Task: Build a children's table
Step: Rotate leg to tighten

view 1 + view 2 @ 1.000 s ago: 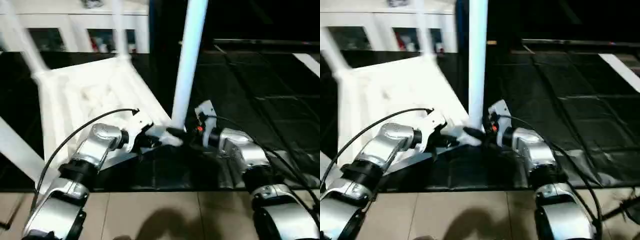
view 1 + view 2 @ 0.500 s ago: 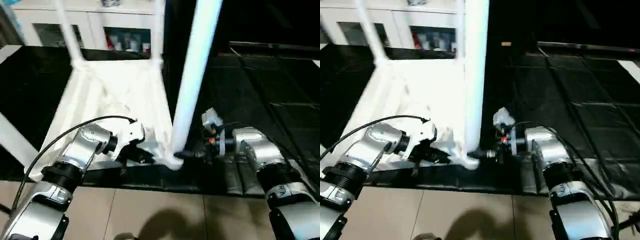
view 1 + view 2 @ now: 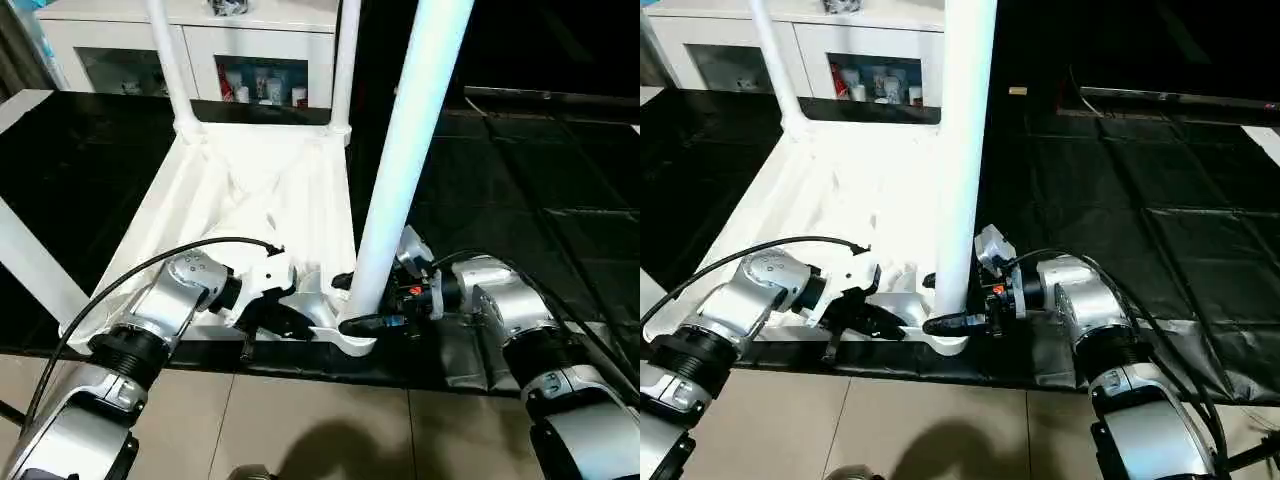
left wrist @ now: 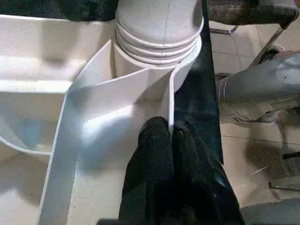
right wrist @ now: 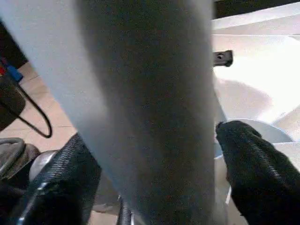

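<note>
left eye view: table top (image 3: 250,190) inverted on the black mat (image 3: 520,170); left gripper (image 4: 169,133) clamped on a rib, right gripper (image 3: 362,324) straddling the near-corner leg (image 3: 405,160), fingers apart. an unseated leg could topple.

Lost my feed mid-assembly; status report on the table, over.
Left claw shut, pinching tabletop rib. Right claw astride near leg at its corner socket; grip unclear. Tabletop upside down. Nothing in the way.
</note>
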Motion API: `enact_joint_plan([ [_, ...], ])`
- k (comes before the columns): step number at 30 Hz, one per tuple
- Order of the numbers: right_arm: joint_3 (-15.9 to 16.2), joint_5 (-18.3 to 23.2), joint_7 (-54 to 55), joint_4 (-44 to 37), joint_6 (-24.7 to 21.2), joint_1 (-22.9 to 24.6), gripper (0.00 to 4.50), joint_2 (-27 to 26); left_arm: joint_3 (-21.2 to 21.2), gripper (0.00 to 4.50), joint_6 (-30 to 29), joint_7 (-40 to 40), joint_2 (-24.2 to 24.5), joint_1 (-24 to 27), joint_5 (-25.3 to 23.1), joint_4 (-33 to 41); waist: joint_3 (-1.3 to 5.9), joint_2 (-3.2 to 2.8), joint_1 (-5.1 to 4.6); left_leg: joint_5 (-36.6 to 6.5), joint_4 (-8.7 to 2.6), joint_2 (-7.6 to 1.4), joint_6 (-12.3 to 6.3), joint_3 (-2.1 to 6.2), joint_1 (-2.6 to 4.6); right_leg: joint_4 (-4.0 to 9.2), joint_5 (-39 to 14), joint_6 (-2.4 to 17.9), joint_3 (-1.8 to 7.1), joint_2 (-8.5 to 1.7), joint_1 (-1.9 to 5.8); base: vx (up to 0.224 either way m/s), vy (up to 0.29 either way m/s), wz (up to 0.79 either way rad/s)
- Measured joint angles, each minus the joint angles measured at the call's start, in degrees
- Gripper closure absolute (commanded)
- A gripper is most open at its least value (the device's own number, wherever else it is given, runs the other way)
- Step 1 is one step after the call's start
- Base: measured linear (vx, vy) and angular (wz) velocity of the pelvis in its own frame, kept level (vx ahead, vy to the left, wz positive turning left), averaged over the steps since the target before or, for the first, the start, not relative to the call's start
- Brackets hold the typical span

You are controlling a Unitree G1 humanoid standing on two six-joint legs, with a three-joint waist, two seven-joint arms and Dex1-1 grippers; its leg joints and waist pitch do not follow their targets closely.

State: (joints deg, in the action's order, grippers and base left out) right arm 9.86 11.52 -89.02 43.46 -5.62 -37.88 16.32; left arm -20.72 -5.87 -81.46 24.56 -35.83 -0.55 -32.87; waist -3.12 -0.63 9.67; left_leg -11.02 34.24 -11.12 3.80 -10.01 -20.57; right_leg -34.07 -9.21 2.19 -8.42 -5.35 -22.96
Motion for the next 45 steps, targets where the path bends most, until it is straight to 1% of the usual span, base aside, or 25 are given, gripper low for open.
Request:
enact_joint_plan([
  [1, 0.1, 0.0, -0.4, 0.0, 0.0, 0.0, 0.95, 0.0, 0.0, 4.50, 0.0, 0.0, 0.0, 0.0, 0.0, 0.0, 0.00, 0.00, 0.00, 0.0, 0.00, 0.00, 0.00, 0.00, 0.00, 0.00, 0.0, 0.0, 0.00, 0.00, 0.00, 0.000, 0.000, 0.00],
  [4, 0.3, 0.0, -1.4, 0.0, -0.3, 0.0, 0.95, 0.1, 0.0, 4.50, 0.0, -0.2, 0.0, 0.0, 0.0, 0.0, 0.00, 0.01, 0.00, 0.0, 0.01, 0.00, 0.00, 0.00, -0.01, -0.01, 0.0, 0.0, 0.01, 0.00, 0.00, 0.000, 0.000, 0.00],
  [5, 0.3, 0.0, -1.5, 0.0, -0.4, 0.0, 1.20, 0.1, 0.0, 4.50, 0.0, -0.2, 0.0, 0.0, 0.0, 0.1, 0.00, 0.01, 0.01, 0.0, 0.01, 0.00, 0.00, 0.00, -0.02, -0.01, 0.0, 0.0, 0.01, 0.00, 0.00, 0.000, 0.000, 0.00],
  [6, 0.4, 0.0, -1.6, 0.0, -0.5, 0.0, 1.30, 0.1, -0.1, 4.50, 0.0, -0.2, 0.0, 0.0, 0.0, 0.1, 0.00, 0.01, 0.01, 0.0, 0.01, 0.00, 0.00, 0.00, -0.02, -0.02, 0.0, 0.1, 0.01, 0.00, 0.00, 0.000, 0.000, 0.00],
  [10, 0.5, 0.1, -1.6, 0.0, -0.5, 0.0, 1.40, 0.2, -0.3, 4.50, 0.1, -0.4, 0.0, 0.0, 0.1, 0.1, 0.01, 0.01, 0.04, 0.0, 0.01, 0.00, 0.00, 0.00, -0.02, -0.03, 0.0, 0.1, 0.02, 0.00, 0.03, 0.000, 0.000, 0.00],
  [11, 0.6, 0.1, -1.8, 0.0, -0.6, 0.1, 1.65, 0.2, -0.4, 4.50, 0.1, -0.4, 0.0, 0.0, 0.2, 0.1, 0.01, 0.01, 0.04, 0.0, 0.01, 0.00, 0.00, 0.00, -0.02, -0.03, 0.0, 0.1, 0.03, 0.00, 0.04, 0.000, 0.000, 0.00],
  [12, 0.6, 0.1, -1.9, 0.0, -0.7, 0.1, 1.65, 0.2, -0.4, 4.50, 0.1, -0.4, 0.0, 0.0, 0.2, 0.1, 0.01, 0.01, 0.04, 0.0, 0.02, 0.00, 0.00, 0.00, -0.02, -0.03, 0.0, 0.1, 0.04, 0.00, 0.05, 0.000, 0.000, 0.00],
  [16, 0.6, 0.1, -1.9, -0.2, -0.7, 0.2, 1.93, 0.2, -0.5, 4.50, 0.1, -0.9, -0.1, 0.1, 0.2, 0.2, 0.01, 0.02, 0.06, 0.0, 0.04, 0.00, -0.01, 0.00, -0.03, -0.03, 0.0, 0.0, 0.06, 0.00, 0.08, 0.000, 0.000, 0.00],
  [17, 0.6, 0.1, -1.9, -0.7, -0.7, 0.6, 1.93, 0.2, -0.5, 4.50, 0.2, -1.0, -0.1, 0.2, 0.3, 0.2, 0.03, 0.04, 0.07, 0.0, 0.03, 0.00, -0.01, 0.00, -0.03, -0.03, 0.0, 0.0, 0.06, 0.00, 0.09, 0.000, 0.000, 0.00],
  [19, 0.5, 0.2, -1.9, -1.0, -0.6, 0.9, 2.11, 0.2, -0.5, 4.50, 0.2, -1.1, -0.2, 0.2, 0.3, 0.2, 0.03, 0.04, 0.07, 0.0, 0.04, 0.00, -0.01, 0.00, -0.03, -0.04, 0.0, 0.0, 0.07, 0.00, 0.10, 0.000, 0.000, 0.00],
  [24, -0.1, 0.2, -1.2, -2.6, -0.5, 2.0, 2.26, 0.1, -0.5, 4.50, -0.2, -0.8, -0.4, 0.2, 0.4, 0.2, 0.03, 0.04, 0.09, 0.0, 0.05, 0.00, -0.01, 0.00, -0.02, -0.05, 0.0, 0.0, 0.10, 0.00, 0.14, 0.000, 0.000, 0.00],
  [26, -1.0, 0.5, 1.6, -3.1, -0.7, 2.8, 2.30, -0.8, 0.1, 4.50, -2.1, 0.6, -1.2, 0.2, 0.7, 0.0, 0.03, 0.04, 0.01, 0.0, 0.06, 0.00, 0.00, 0.00, 0.06, -0.09, 0.0, 0.0, 0.12, 0.00, 0.20, 0.000, 0.000, 0.00],
  [28, -2.1, 0.2, 5.8, -3.1, -1.0, 3.1, 2.30, -1.5, 1.4, 4.50, -3.8, 3.3, -2.2, 0.2, 0.7, -0.8, 0.04, 0.03, -0.35, 0.0, 0.06, 0.00, 0.00, 0.00, 0.13, -0.10, -0.2, -0.2, 0.13, 0.00, 0.23, 0.000, 0.000, 0.00],
  [29, -3.3, -0.2, 11.0, -2.7, -0.7, 3.2, 2.31, -2.4, 2.9, 4.50, -5.1, 6.6, -3.3, 0.0, 0.6, -2.0, 0.04, 0.02, -0.84, 0.0, 0.07, 0.01, 0.03, 0.00, 0.28, -0.12, -0.2, -0.2, 0.13, 0.00, 0.32, 0.000, 0.000, 0.00],
  [30, -4.0, -0.6, 14.7, -2.4, -0.5, 3.0, 2.32, -3.0, 3.3, 4.50, -5.8, 8.6, -3.9, -0.4, 0.5, -2.6, 0.04, 0.02, -1.29, 0.0, 0.06, 0.01, 0.03, 0.00, 0.36, -0.11, -0.2, -0.2, 0.12, 0.00, 0.37, 0.000, 0.000, 0.00],
  [31, -4.8, -1.2, 18.6, -1.8, -0.3, 2.8, 2.32, -3.7, 4.0, 4.50, -6.8, 10.8, -4.9, -0.8, 0.4, -3.6, 0.04, 0.02, -1.88, 0.0, 0.04, 0.03, 0.04, 0.00, 0.49, -0.09, -0.2, -0.2, 0.13, 0.00, 0.45, 0.000, 0.000, 0.00],
  [32, -5.6, -2.0, 23.3, -1.0, -0.2, 2.2, 2.36, -4.6, 4.6, 4.50, -7.8, 13.6, -6.1, -1.4, 0.3, -4.6, 0.04, 0.02, -2.77, 0.0, 0.06, 0.03, 0.05, 0.03, 0.56, -0.02, -0.2, -0.2, 0.05, 0.00, 0.50, 0.000, 0.000, 0.00],
  [35, -7.4, -3.6, 33.3, 0.8, -0.4, 0.8, 2.39, -6.8, 5.7, 4.50, -10.5, 19.7, -8.7, -2.6, 0.2, -6.4, 0.04, 0.01, -4.46, 0.0, 0.03, 0.02, 0.07, 0.38, 0.65, 0.44, -0.2, -0.2, -0.44, 0.00, 0.79, 0.000, 0.000, 0.00],
  [38, -9.0, -5.0, 43.5, 3.4, -1.1, -1.7, 2.43, -9.5, 7.5, 4.50, -12.9, 26.2, -11.3, -4.3, 0.1, -8.5, 0.04, -0.09, -5.25, 0.0, -0.12, 0.02, 0.07, 0.52, 0.61, 0.94, -0.2, -0.2, -0.69, 0.00, 0.79, 0.000, 0.000, 0.00],
  [39, -9.3, -5.1, 45.3, 4.2, -1.1, -2.3, 2.43, -10.0, 7.8, 4.50, -13.3, 27.4, -11.8, -4.5, 0.1, -8.9, 0.04, -0.09, -5.38, 0.0, -0.14, 0.02, 0.07, 0.52, 0.61, 1.01, -0.2, -0.2, -0.71, 0.00, 0.79, 0.000, 0.000, 0.00],
  [41, -10.5, -5.7, 52.8, 7.1, -1.2, -4.8, 2.43, -11.9, 9.3, 4.50, -14.6, 32.6, -14.1, -5.6, -0.4, -10.1, 0.04, -0.09, -6.02, 0.0, -0.10, 0.06, 0.06, 0.48, 0.61, 1.05, -0.2, -0.2, -0.61, -0.01, 0.76, 0.000, 0.000, 0.00],
  [42, -10.6, -6.1, 54.1, 7.5, -1.2, -5.3, 2.43, -12.2, 9.6, 4.50, -15.1, 33.6, -14.6, -5.8, -0.4, -10.1, 0.04, -0.09, -6.17, 0.0, -0.10, 0.08, 0.06, 0.47, 0.61, 1.06, -0.2, -0.2, -0.55, -0.01, 0.75, 0.000, 0.000, 0.00],
  [45, -10.7, -6.5, 54.5, 7.4, -0.9, -5.3, 2.43, -12.2, 9.7, 4.50, -15.5, 34.0, -14.9, -5.8, -0.4, -9.8, 0.06, -0.09, -6.13, 0.0, -0.13, 0.15, -0.02, 0.37, 0.60, 0.96, -0.1, -0.2, -0.32, -0.01, 0.80, 0.000, 0.000, 0.00],
])
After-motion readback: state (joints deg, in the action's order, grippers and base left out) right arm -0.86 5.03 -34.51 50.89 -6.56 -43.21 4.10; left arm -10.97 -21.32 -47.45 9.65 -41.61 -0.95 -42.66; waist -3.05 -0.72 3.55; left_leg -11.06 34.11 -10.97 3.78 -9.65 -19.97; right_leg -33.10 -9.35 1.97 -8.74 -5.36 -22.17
